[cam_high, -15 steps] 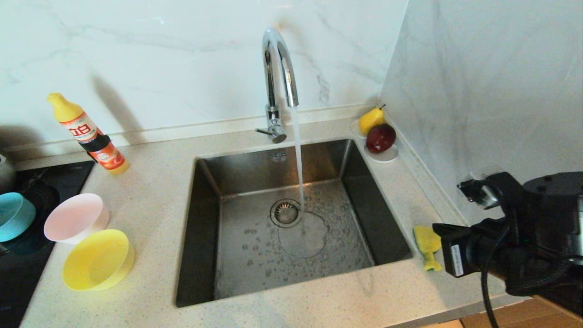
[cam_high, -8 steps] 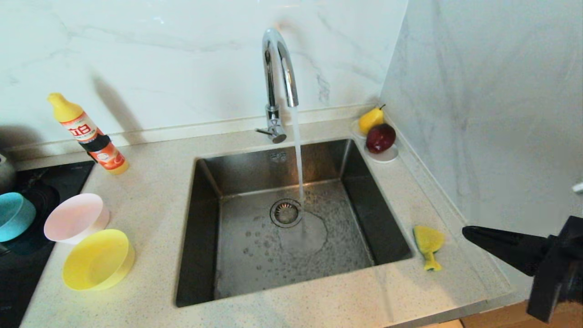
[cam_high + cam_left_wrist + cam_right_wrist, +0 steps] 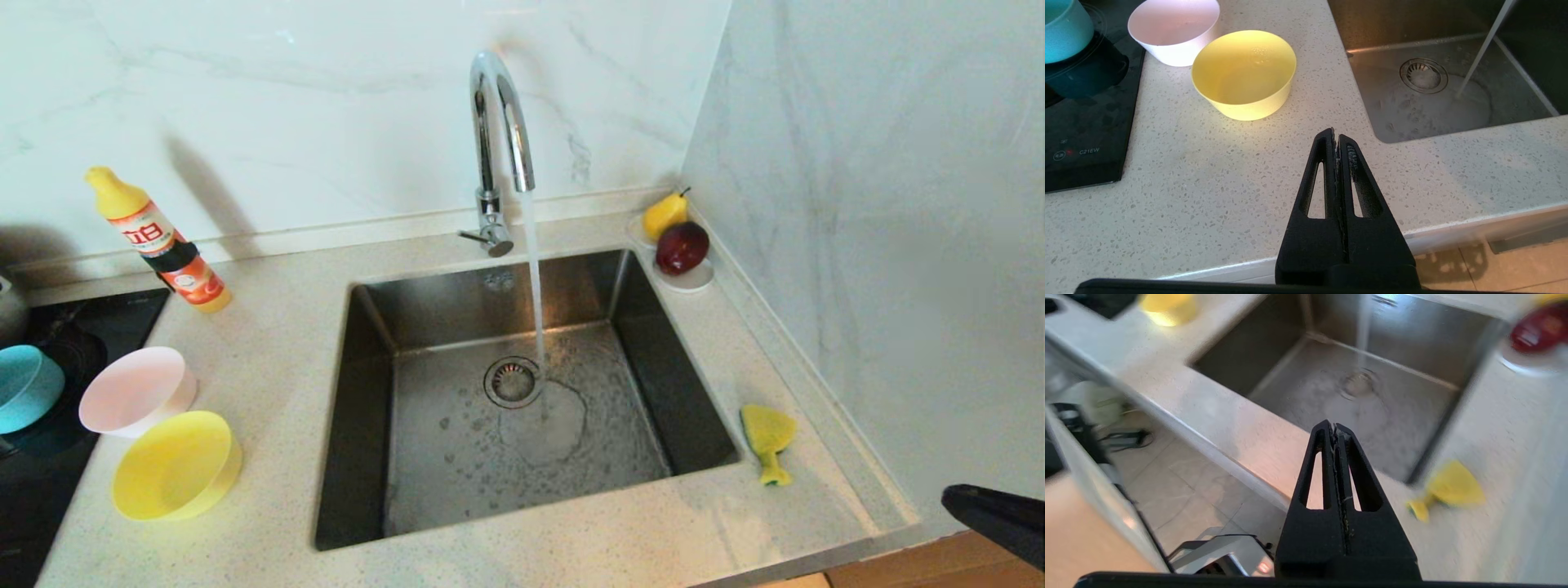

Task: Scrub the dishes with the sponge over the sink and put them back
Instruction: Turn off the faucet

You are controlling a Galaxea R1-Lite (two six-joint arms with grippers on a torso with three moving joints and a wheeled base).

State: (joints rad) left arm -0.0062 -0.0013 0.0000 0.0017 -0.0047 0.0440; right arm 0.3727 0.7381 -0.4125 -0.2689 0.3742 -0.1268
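Sponge (image 3: 767, 441) beside sink (image 3: 367, 408); saucer (image 3: 690, 282) well apart.

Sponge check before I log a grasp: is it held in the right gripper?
No, the sponge lies on the counter beside the sink, apart from the shut right gripper.

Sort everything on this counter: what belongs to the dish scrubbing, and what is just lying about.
For the job: pink bowl, blue bowl, yellow bowl, sponge, sink, running tap, right gripper, left gripper.

Lying about: soap bottle, pear, red fruit, saucer, hob.
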